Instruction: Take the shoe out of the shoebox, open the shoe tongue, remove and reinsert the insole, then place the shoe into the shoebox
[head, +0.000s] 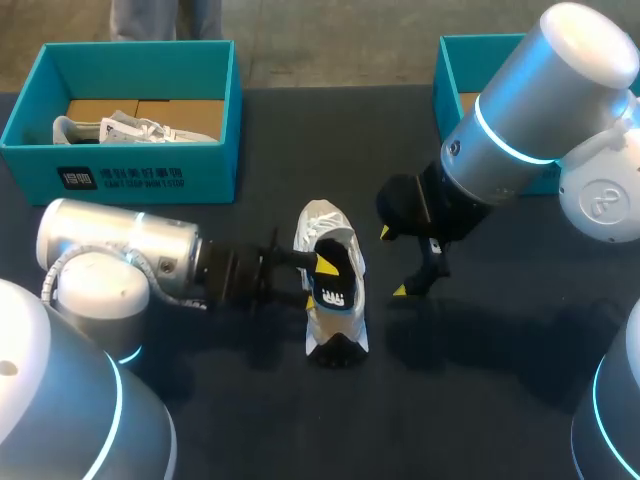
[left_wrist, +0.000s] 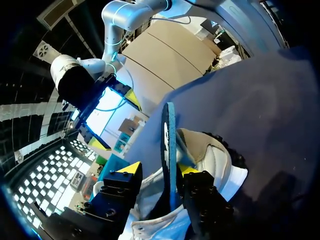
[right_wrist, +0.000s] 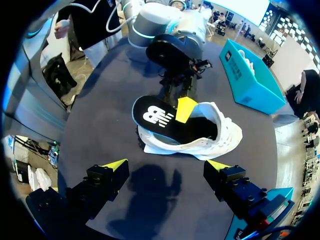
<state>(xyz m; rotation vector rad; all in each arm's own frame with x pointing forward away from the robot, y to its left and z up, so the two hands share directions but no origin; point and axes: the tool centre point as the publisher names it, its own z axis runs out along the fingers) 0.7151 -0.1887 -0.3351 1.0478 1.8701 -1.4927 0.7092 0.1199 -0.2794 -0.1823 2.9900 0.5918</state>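
Right hand (right_wrist: 167, 167) hangs spread wide over the dark surface (right_wrist: 100, 125), just beside the white shoe (right_wrist: 220, 135), which sits mid-surface, well apart from the left box (head: 120, 170). The black insole (right_wrist: 152, 115) sticks half out of it, tilted. Left hand (left_wrist: 159, 169) is at the insole, and honestly I can't tell if it's pinching. The head and right wrist views show another shoe (head: 120, 128) inside that box. The left wrist view catches the insole edge-on.

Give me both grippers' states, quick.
Left gripper: at the insole, grip cannot be told.
Right gripper: open, empty.
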